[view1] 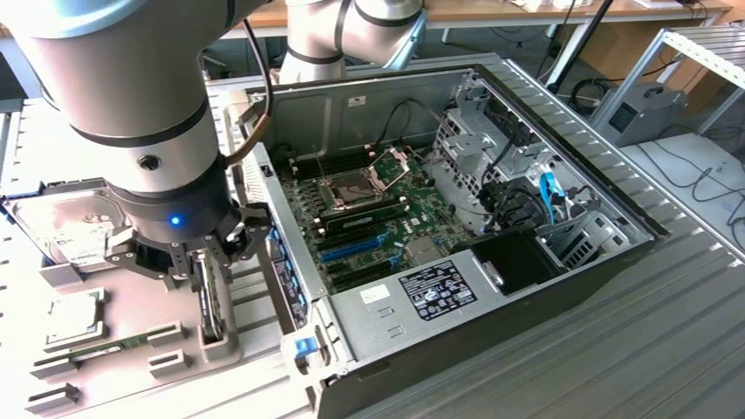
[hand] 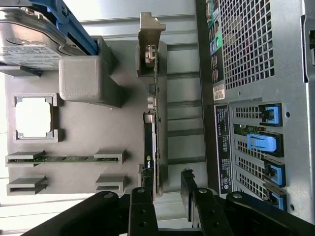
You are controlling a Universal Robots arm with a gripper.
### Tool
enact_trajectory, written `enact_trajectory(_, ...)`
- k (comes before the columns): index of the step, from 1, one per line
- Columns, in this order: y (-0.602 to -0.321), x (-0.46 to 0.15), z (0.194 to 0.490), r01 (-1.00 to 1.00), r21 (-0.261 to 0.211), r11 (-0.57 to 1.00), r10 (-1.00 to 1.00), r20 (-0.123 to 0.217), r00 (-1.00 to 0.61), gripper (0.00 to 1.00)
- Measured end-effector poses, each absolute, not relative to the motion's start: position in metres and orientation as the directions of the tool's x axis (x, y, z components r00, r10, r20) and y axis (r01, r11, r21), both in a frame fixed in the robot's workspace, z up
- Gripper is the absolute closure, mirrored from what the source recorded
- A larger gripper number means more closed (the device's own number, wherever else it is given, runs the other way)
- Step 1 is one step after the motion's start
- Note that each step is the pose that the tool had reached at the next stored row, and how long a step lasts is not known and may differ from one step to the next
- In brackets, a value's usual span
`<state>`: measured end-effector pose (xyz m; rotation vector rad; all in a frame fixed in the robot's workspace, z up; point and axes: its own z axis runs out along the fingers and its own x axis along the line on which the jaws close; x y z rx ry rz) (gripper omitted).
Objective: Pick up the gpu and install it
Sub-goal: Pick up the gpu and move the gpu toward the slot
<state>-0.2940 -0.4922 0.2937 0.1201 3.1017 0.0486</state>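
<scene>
Item: gpu (hand: 150, 147), a dark card standing on its long edge in a slot of the grey holder (hand: 123, 128)
Location: just below the gripper (hand: 167, 191), beside the open computer case (view1: 489, 175), not yet in it
Gripper state: fingers apart, nothing clamped; the single arm hangs over the card
Offset: the card's top edge lies nearer one finger than the other, not centred in the gap
Long axis: crosswise to the line joining the fingers, flat faces toward the pads
Pointing: metal bracket (hand: 149, 34) at the end far from the gripper; plain end beneath the fingers
Contact: cannot tell whether a finger touches the card
</scene>
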Motion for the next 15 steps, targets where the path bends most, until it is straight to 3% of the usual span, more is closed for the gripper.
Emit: enact_trajectory(15, -0.4922, -0.2940, 0.2876, 0.077, 0.033, 0.997, 0.078, -0.036, -0.996, 0.64)
